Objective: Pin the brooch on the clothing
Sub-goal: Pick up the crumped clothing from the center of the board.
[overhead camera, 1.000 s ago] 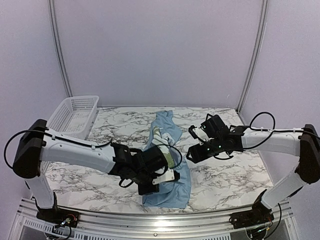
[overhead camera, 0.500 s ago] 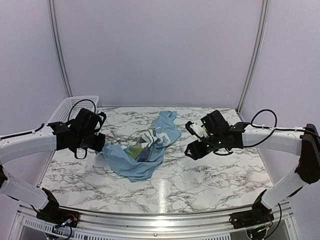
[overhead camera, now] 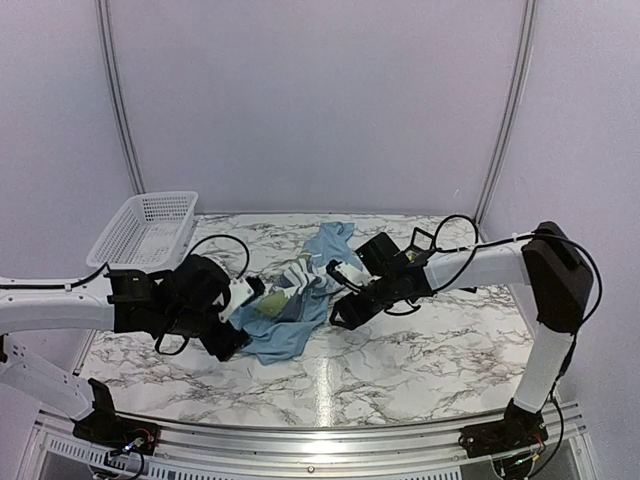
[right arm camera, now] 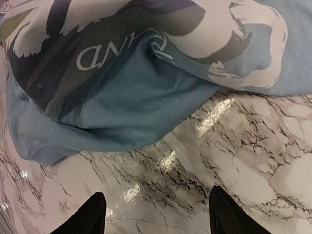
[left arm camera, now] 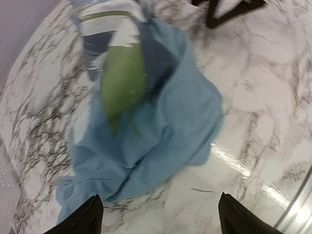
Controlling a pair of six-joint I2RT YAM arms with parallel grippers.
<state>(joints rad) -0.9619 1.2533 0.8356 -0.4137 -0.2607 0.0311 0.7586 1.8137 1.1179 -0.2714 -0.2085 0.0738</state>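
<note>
The clothing [overhead camera: 292,308] is a light blue T-shirt lying crumpled in the middle of the marble table, white lettering and a green patch showing. My left gripper [overhead camera: 243,318] is at its left edge, open. In the left wrist view the clothing [left arm camera: 161,122] lies just ahead of the left gripper [left arm camera: 161,217], with only bare marble between the fingers. My right gripper [overhead camera: 338,298] is at the shirt's right edge, also open. In the right wrist view the right gripper [right arm camera: 157,209] hangs over marble just short of the clothing [right arm camera: 131,102]. The brooch is out of view.
A white mesh basket [overhead camera: 145,230] stands at the back left corner. The marble table [overhead camera: 430,350] ends at a metal rail along the front. Purple walls and two poles close the back. The right arm's black gripper shows in the left wrist view [left arm camera: 229,12].
My left gripper has opened, let go of the shirt and come in at its left edge. The right arm has swung left up to the shirt's right edge.
</note>
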